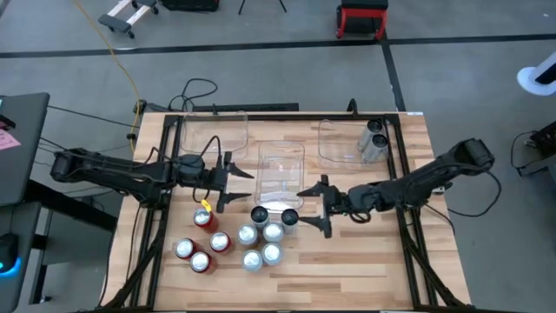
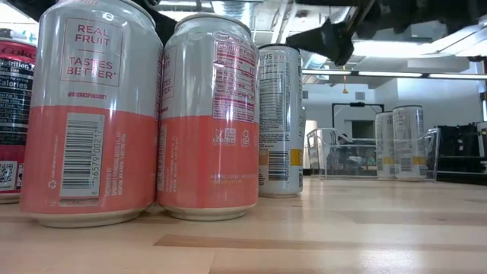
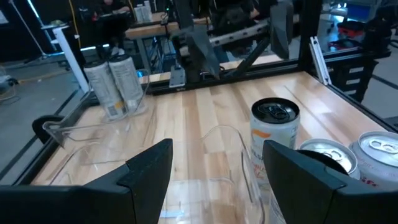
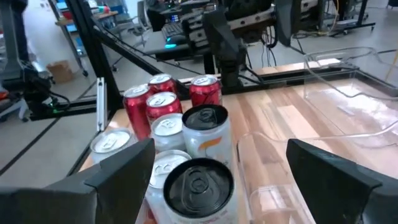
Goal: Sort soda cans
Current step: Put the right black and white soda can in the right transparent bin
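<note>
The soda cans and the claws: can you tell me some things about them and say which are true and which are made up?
1. Two cans already lie in the clear bin on the right. True.
2. The right claw is squeezing a can. False: it is open and holds nothing, beside the dark-topped cans.
3. The red cans stand on the table, on the left side of the group. True.
4. The left claw is shut tight. False: its fingers stand apart and empty.
5. The middle bin is full of cans. False: no can shows in it.
</note>
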`<action>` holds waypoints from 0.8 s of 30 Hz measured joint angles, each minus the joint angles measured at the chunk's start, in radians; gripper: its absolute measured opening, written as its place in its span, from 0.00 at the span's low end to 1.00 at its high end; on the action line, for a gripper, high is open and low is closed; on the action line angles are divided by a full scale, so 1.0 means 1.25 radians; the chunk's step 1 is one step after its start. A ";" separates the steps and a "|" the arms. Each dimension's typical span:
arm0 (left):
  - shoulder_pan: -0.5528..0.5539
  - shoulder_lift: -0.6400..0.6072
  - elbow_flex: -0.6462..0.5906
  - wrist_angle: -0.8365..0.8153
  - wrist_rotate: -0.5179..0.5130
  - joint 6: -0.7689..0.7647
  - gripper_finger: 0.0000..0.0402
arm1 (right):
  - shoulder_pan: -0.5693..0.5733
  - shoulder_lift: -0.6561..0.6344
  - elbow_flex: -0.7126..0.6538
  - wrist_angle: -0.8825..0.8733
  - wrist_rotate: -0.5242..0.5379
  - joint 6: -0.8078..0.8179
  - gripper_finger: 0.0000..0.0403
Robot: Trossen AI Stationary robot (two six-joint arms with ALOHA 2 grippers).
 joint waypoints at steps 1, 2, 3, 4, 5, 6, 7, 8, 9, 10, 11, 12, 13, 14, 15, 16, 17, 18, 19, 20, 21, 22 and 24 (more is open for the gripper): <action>0.000 0.000 0.000 0.003 -0.008 0.006 0.61 | -0.004 0.014 0.000 0.014 0.000 0.000 0.95; 0.000 0.000 0.000 0.012 -0.021 0.016 0.61 | -0.008 0.029 0.000 0.036 0.000 0.000 0.95; 0.000 0.000 0.000 0.022 -0.041 0.026 0.61 | -0.010 0.048 0.000 0.059 0.001 -0.001 0.95; 0.000 0.000 0.000 0.032 -0.061 0.035 0.61 | -0.011 0.066 0.000 0.079 0.001 0.000 0.95; 0.000 0.000 0.000 0.039 -0.080 0.041 0.62 | -0.013 0.083 0.000 0.096 -0.005 -0.003 0.96; 0.000 0.000 0.000 0.040 -0.097 0.045 0.62 | -0.013 0.099 0.000 0.114 -0.024 -0.006 0.97; 0.000 0.000 0.000 0.040 -0.105 0.049 0.62 | -0.012 0.115 0.000 0.131 -0.044 -0.006 0.98; 0.000 0.000 0.000 0.039 -0.113 0.053 0.62 | -0.008 0.128 0.000 0.142 -0.059 -0.006 0.99; 0.000 0.000 0.000 0.038 -0.114 0.056 0.62 | -0.003 0.140 0.000 0.151 -0.066 -0.006 0.99; 0.000 0.000 0.000 0.038 -0.114 0.059 0.62 | 0.002 0.153 0.000 0.159 -0.066 -0.008 0.99; 0.000 0.000 0.000 0.038 -0.114 0.062 0.62 | 0.007 0.163 0.000 0.166 -0.064 -0.012 0.99; 0.000 0.000 0.000 0.037 -0.114 0.064 0.62 | 0.010 0.171 0.000 0.166 -0.057 -0.012 0.99; 0.000 0.000 0.000 0.037 -0.114 0.068 0.62 | 0.013 0.176 0.000 0.166 -0.050 -0.013 0.99; 0.000 0.000 0.000 0.037 -0.114 0.071 0.62 | 0.014 0.182 0.001 0.166 -0.047 -0.014 0.99; 0.000 0.000 0.000 0.037 -0.114 0.073 0.62 | 0.012 0.188 0.005 0.164 -0.045 -0.014 0.99; 0.000 0.000 0.000 0.037 -0.114 0.075 0.62 | 0.009 0.193 0.011 0.159 -0.044 -0.014 0.99; 0.000 0.000 0.000 0.037 -0.114 0.075 0.61 | 0.008 0.202 0.018 0.153 -0.043 -0.014 0.99; 0.000 0.000 0.000 0.037 -0.114 0.075 0.62 | 0.007 0.212 0.025 0.147 -0.041 -0.017 0.99; 0.000 0.000 0.000 0.037 -0.114 0.075 0.62 | 0.006 0.222 0.034 0.140 -0.041 -0.022 0.99; 0.000 0.000 0.000 0.038 -0.114 0.075 0.62 | 0.003 0.232 0.045 0.130 -0.041 -0.029 0.99; 0.000 0.000 0.000 0.037 -0.114 0.075 0.62 | 0.002 0.241 0.055 0.121 -0.041 -0.036 0.99; 0.000 0.000 0.000 0.037 -0.114 0.075 0.62 | 0.002 0.248 0.066 0.107 -0.042 -0.043 0.99; 0.000 0.000 0.000 0.038 -0.114 0.075 0.62 | 0.002 0.257 0.087 0.070 -0.041 -0.055 0.99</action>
